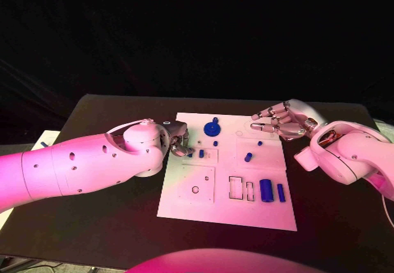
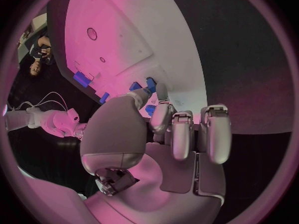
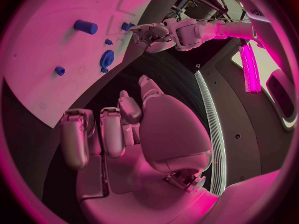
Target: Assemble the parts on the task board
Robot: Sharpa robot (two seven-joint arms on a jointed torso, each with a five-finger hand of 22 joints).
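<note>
Reading progress as early: left hand (image 1: 176,143) fingers pinch a small blue part (image 1: 191,153) at the task board (image 1: 226,210) edge; right hand (image 1: 282,120) fingers curled, empty; cylinder (image 1: 266,189) still loose.

we take this for a robotics lab or a staged test cell. the black table (image 1: 107,227) stands before a black curtain (image 1: 197,45) that closes off the whole background, and a white task board (image 1: 226,205) with cut-out slots lies alone at its middle, like a bench fixture. in the right wrist view we see a glowing light tube (image 3: 249,67) and a dark rig of frames and cables (image 3: 202,0) behind the table.
</note>
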